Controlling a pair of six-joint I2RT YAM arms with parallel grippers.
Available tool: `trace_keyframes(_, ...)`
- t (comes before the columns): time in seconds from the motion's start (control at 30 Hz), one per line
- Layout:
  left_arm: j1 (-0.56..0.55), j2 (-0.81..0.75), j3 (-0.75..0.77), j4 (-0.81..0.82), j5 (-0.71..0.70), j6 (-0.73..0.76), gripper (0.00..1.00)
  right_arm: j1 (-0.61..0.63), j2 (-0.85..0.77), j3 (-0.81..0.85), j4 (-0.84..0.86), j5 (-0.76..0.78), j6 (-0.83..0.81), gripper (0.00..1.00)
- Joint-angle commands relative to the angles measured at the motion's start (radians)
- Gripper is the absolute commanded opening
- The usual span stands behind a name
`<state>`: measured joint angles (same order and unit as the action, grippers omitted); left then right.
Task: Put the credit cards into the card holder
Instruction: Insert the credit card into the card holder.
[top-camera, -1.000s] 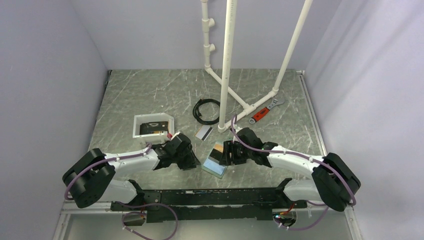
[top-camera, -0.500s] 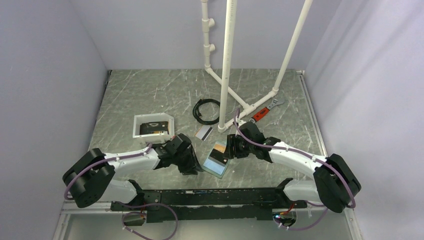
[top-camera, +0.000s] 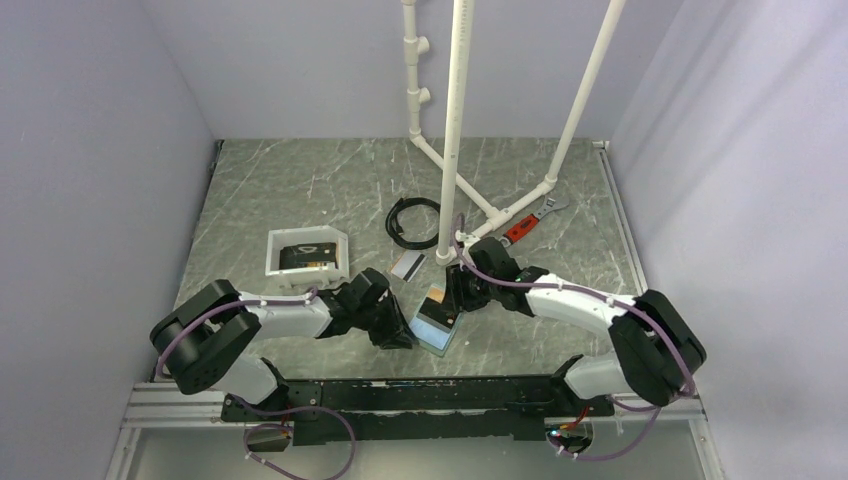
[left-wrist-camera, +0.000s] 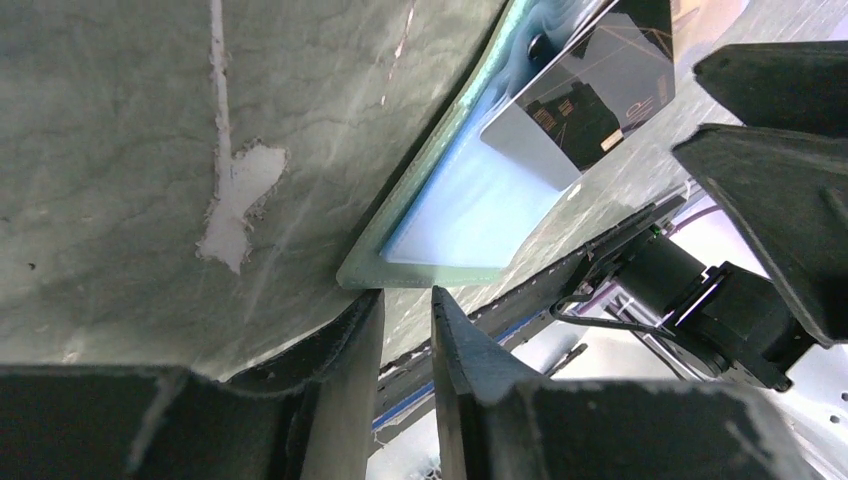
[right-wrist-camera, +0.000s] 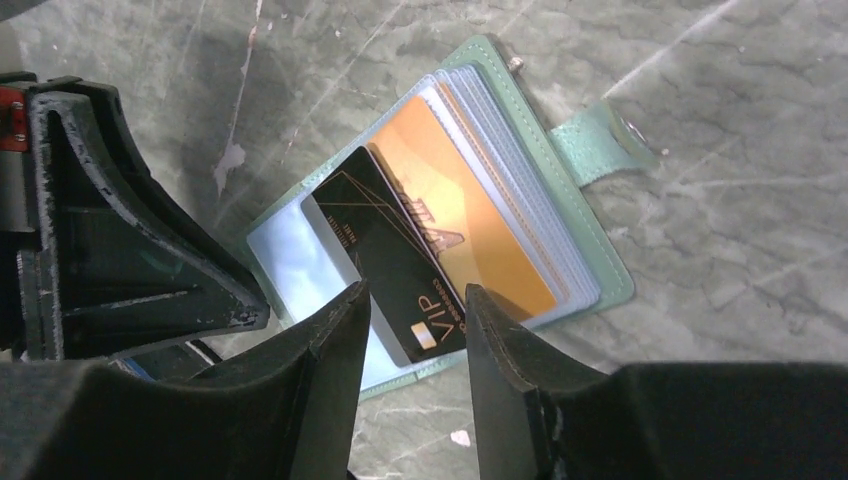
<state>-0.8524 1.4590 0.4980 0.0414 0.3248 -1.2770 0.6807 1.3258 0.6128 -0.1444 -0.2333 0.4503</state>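
The card holder (right-wrist-camera: 285, 250) lies open on the table, grey-green outside with light blue sleeves. A black VIP credit card (right-wrist-camera: 390, 240) and an orange one (right-wrist-camera: 470, 220) lie slanted across its pages. My right gripper (right-wrist-camera: 415, 290) hovers open just over the black card's near end, touching nothing I can see. My left gripper (left-wrist-camera: 407, 293) sits low at the holder's (left-wrist-camera: 470, 200) near corner, its jaws a narrow gap apart with nothing between them. From above, the holder (top-camera: 440, 338) lies between the left gripper (top-camera: 400, 335) and the right gripper (top-camera: 455, 300). Another card (top-camera: 406, 265) lies loose on the table.
A white tray (top-camera: 280, 243) with a dark card (top-camera: 305, 257) in it stands at the left. A black cable coil (top-camera: 410, 220), a white pipe frame (top-camera: 455, 150) and a red-handled wrench (top-camera: 525, 225) lie behind. The black base rail (top-camera: 420, 395) runs along the near edge.
My right gripper has moved forward over the holder and narrowed its jaws. The left gripper has slid right to the holder's near corner.
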Motion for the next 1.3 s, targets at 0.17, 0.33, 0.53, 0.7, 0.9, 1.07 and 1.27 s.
trace_keyframes(0.17,0.007,0.042,-0.002,-0.05,-0.099,0.014,0.3,0.005,0.092,0.028,0.128,-0.035,-0.033,0.37)
trace_keyframes(0.33,0.026,0.07,0.002,-0.03,-0.104,0.023,0.28,0.024,0.111,0.006,0.141,-0.083,-0.021,0.29)
trace_keyframes(0.53,0.048,0.065,0.039,-0.091,-0.145,0.067,0.27,0.068,0.093,-0.037,0.177,-0.124,0.029,0.22)
trace_keyframes(0.7,0.079,0.073,0.093,-0.166,-0.172,0.131,0.26,0.107,0.092,-0.059,0.237,-0.183,0.076,0.22)
trace_keyframes(0.9,0.086,0.038,0.119,-0.248,-0.193,0.175,0.29,0.098,0.002,-0.021,0.141,-0.034,0.089,0.31)
trace_keyframes(1.07,0.085,0.008,0.086,-0.21,-0.146,0.162,0.33,0.074,0.014,0.031,0.031,0.059,0.03,0.46)
trace_keyframes(1.27,0.086,0.053,0.066,-0.142,-0.114,0.132,0.32,0.075,0.071,0.025,0.076,0.03,0.04,0.47)
